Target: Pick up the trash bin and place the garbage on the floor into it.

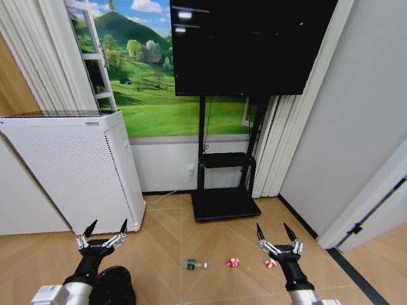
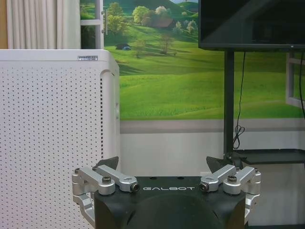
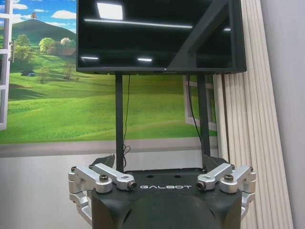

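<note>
The trash bin (image 1: 117, 284), black and round, stands on the floor at the lower left, partly hidden behind my left arm. My left gripper (image 1: 108, 225) (image 2: 163, 164) hovers open just above and beyond it, holding nothing. The garbage lies in a row on the wood floor: a clear bottle with a green label (image 1: 194, 264), one red-and-white wrapper (image 1: 233, 262), and a second wrapper (image 1: 269, 263) just beside my right arm. My right gripper (image 1: 272, 229) (image 3: 159, 162) is open and empty, raised a little above that second wrapper.
A tall white perforated air purifier (image 1: 76, 165) stands at the left against the wall. A black TV stand (image 1: 226, 204) carrying a large screen (image 1: 248, 44) is straight ahead. White pleated curtains (image 1: 273, 159) and a grey wall close the right side.
</note>
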Controlling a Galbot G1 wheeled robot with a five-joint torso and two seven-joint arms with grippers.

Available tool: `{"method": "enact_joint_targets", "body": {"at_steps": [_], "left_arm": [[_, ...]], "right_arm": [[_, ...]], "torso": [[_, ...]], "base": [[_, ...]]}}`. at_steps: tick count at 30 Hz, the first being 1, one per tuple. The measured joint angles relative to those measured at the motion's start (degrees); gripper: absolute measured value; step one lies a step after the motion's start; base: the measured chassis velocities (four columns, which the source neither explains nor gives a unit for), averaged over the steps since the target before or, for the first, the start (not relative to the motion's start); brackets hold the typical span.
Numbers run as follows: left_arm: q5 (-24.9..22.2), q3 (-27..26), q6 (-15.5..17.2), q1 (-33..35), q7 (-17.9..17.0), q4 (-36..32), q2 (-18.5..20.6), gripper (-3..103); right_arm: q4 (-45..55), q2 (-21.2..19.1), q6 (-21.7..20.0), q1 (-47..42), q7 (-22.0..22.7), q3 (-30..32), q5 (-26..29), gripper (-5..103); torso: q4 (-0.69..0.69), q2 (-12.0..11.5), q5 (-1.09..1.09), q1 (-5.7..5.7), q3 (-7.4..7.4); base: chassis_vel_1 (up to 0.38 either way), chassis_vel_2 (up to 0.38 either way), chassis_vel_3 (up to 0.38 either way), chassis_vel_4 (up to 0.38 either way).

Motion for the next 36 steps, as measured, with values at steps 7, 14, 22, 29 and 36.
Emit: {"method": "enact_joint_targets", "body": {"at_steps": [7, 14, 22, 29, 36], "left_arm": [[-0.5, 0.1, 0.4, -0.2, 0.0, 0.1, 0.2, 100], [-0.6, 0.2, 0.5, -0.3, 0.0, 0.3, 0.2, 100], [-0.8, 0.3, 0.6, -0.3, -0.1, 0.8, -0.1, 100], [-0.5, 1.8, 0.9, -0.3, -0.2, 2.4, 0.3, 100], [-0.4, 2.0, 1.4, -0.3, -0.1, 2.4, 0.6, 100]], "right_arm": [[-0.2, 0.0, 0.0, 0.0, 0.8, -0.2, -0.1, 100], [-0.4, 0.0, 0.0, 0.0, 1.6, -0.2, -0.2, 100], [-0.6, 0.0, 0.1, 0.0, 1.6, -0.3, 0.1, 100], [-1.5, 0.0, 0.3, -0.6, 1.9, -0.8, -0.1, 100], [-1.6, 0.0, 0.3, -0.3, 1.9, -1.3, -0.2, 100]], "torso": [[0.00, -1.9, 0.00, -0.73, -1.15], [0.00, -3.6, 0.00, -1.41, -2.19], [0.01, -5.4, 0.00, -2.12, -3.30], [0.01, -7.3, 0.00, -2.87, -4.43], [0.01, -8.7, 0.00, -3.41, -5.28]], "base": [[0.000, 0.000, 0.000, 0.000], [0.000, 0.000, 0.000, 0.000], [0.000, 0.000, 0.000, 0.000], [0.000, 0.000, 0.000, 0.000], [0.000, 0.000, 0.000, 0.000]]}}
